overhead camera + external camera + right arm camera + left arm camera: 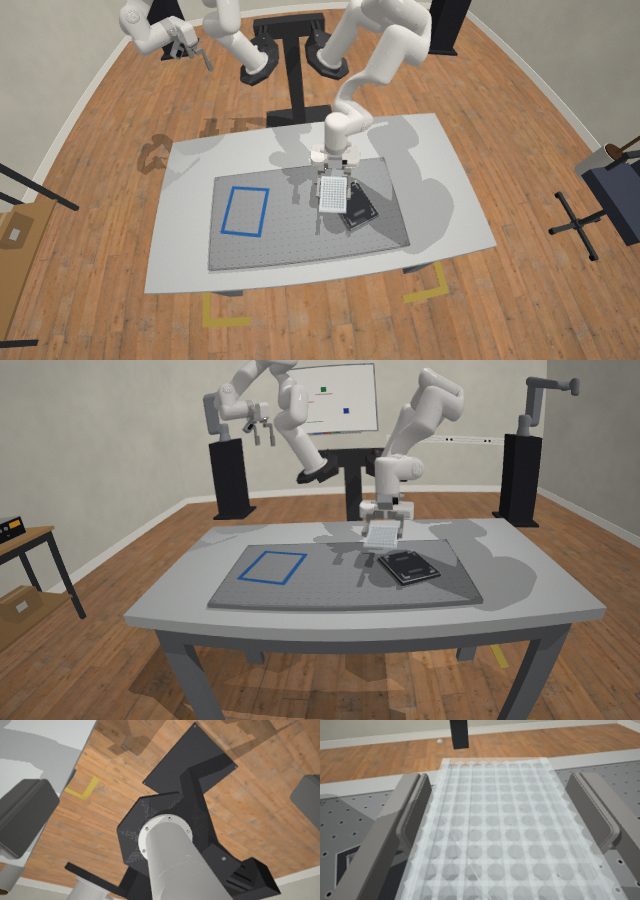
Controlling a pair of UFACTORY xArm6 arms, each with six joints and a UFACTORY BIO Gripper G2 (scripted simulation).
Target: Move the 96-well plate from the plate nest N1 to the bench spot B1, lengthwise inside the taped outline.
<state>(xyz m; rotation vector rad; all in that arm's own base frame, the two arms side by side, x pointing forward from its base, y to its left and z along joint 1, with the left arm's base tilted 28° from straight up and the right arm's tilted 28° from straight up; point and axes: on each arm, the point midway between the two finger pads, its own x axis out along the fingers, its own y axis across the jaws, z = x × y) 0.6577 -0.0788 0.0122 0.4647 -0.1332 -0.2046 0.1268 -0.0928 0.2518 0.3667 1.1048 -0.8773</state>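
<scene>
The clear-white 96-well plate point(333, 195) point(382, 536) point(493, 820) is in the air above the breadboard, behind and left of the nest in the top and exterior views. My left gripper point(334, 192) point(383, 532) point(505, 808) is shut on it, one finger along each long side. The black plate nest N1 point(358, 211) point(409, 567) is empty and sits turned at an angle. The blue taped outline of B1 point(241, 234) point(262, 581) is empty, at the board's left; its long sides run roughly front to back, like the plate's. My right gripper point(265, 442) point(173, 806) is open and empty, high off the table.
The grey perforated breadboard point(300, 250) point(345, 600) lies on the light table point(175, 260) point(310, 620). The stand point(295, 75) point(353, 485) bearing both arms is behind the table. The right arm is raised well left of the left arm in the top and exterior views.
</scene>
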